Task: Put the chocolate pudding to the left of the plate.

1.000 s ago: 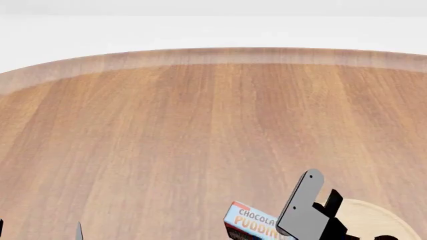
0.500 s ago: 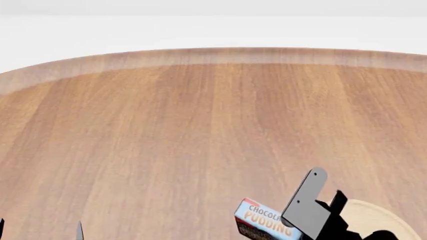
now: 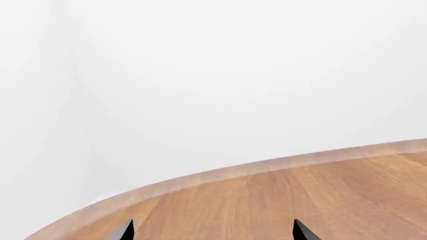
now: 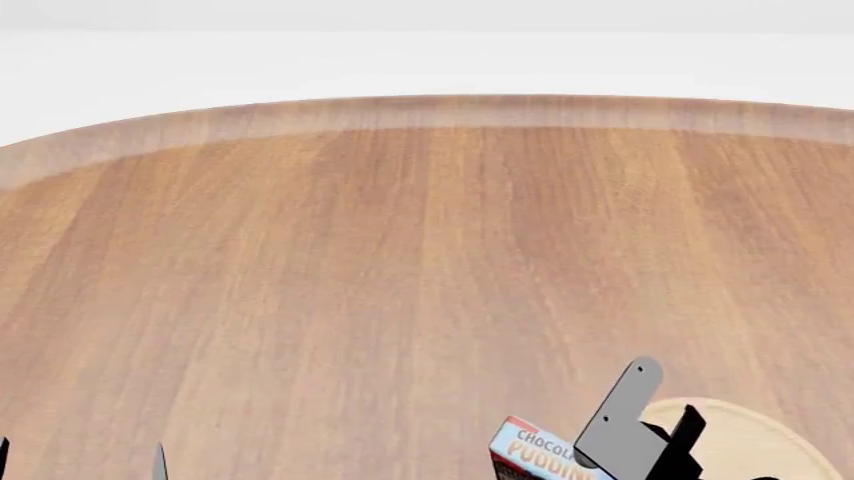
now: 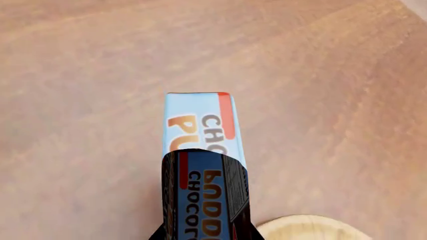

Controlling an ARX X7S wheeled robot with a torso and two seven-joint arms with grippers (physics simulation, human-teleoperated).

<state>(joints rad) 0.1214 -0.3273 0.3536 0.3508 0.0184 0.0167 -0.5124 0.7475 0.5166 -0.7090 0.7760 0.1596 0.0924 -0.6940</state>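
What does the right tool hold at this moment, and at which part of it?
The right tool holds the chocolate pudding by one end of the carton; the other end sticks out free. The left tool holds nothing.

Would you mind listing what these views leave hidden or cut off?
- Chocolate pudding: head view, lower part cut by the frame edge, one end behind the right gripper.
- Plate: head view, partly behind the gripper, cut off below.
- Left gripper: only fingertips show.
- Whether the pudding touches the table: unclear.

fingers [image 3: 125,231] spread above table [image 3: 300,195] edge.
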